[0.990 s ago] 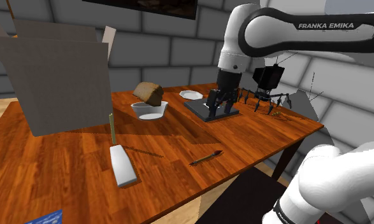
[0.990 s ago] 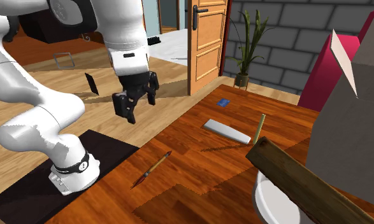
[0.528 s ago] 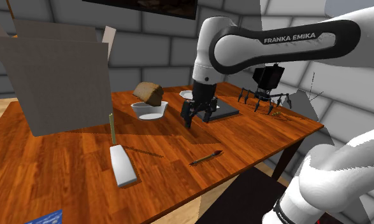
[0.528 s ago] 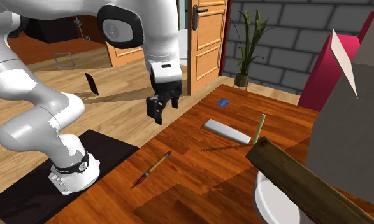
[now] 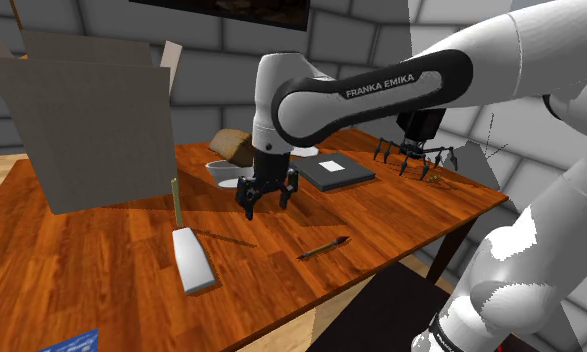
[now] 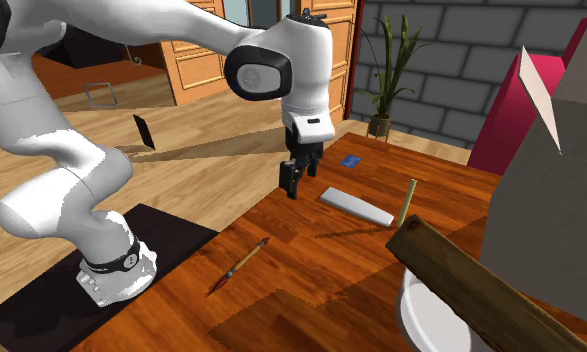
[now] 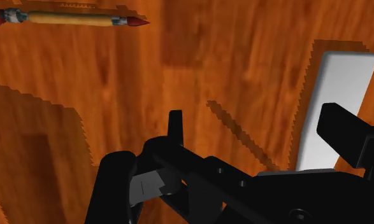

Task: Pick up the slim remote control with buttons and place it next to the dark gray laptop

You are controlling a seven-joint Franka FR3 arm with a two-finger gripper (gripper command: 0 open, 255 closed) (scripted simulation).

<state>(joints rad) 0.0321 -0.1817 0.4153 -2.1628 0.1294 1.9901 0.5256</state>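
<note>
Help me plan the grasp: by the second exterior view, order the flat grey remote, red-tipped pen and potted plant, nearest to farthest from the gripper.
1. Flat grey remote, on the table close by the gripper.
2. Red-tipped pen, toward the arm's base.
3. Potted plant, far off by the brick wall.

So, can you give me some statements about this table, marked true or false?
1. The black gripper holds the slim pale grey remote control. False: the gripper is open and hangs apart from it.
2. The remote control lies flat on the brown wooden table. True.
3. The thin red-tipped pen rests in the white bowl. False: it lies on the table.
4. The dark grey laptop is shut flat. True.
</note>
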